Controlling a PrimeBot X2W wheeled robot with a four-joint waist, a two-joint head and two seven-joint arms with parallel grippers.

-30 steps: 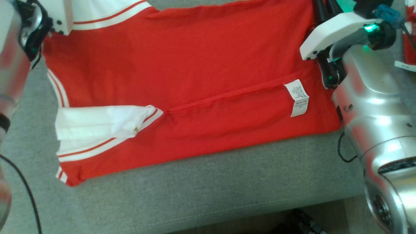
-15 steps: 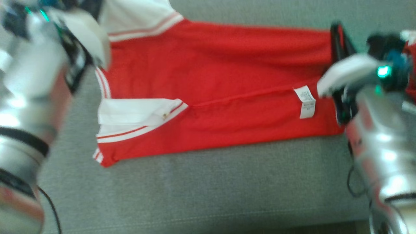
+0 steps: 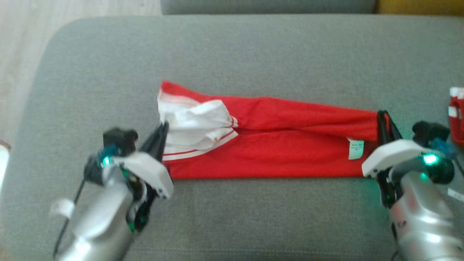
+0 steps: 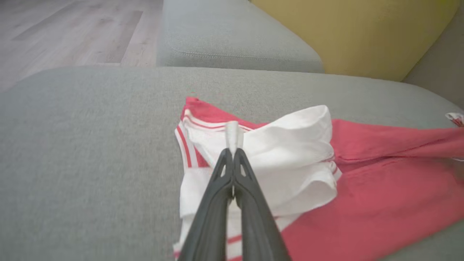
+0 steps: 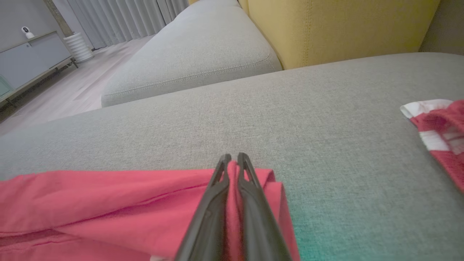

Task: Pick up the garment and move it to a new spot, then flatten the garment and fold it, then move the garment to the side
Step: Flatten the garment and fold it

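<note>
Grey sofa cushion (image 3: pixel 253 47) carried the red polo shirt (image 3: pixel 290 156), folded into a long strip mid-cushion. We had left gripper (image 3: pixel 164 127) pinched shut on its white-trimmed end and right gripper (image 3: pixel 380 115) clamped on the hem end, likely to stretch the fold flat.

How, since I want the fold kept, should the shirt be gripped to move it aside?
At its two short ends: collar end from the left, label end from the right. The shirt lies as a long narrow band, so end grips likely keep its layers together.
</note>
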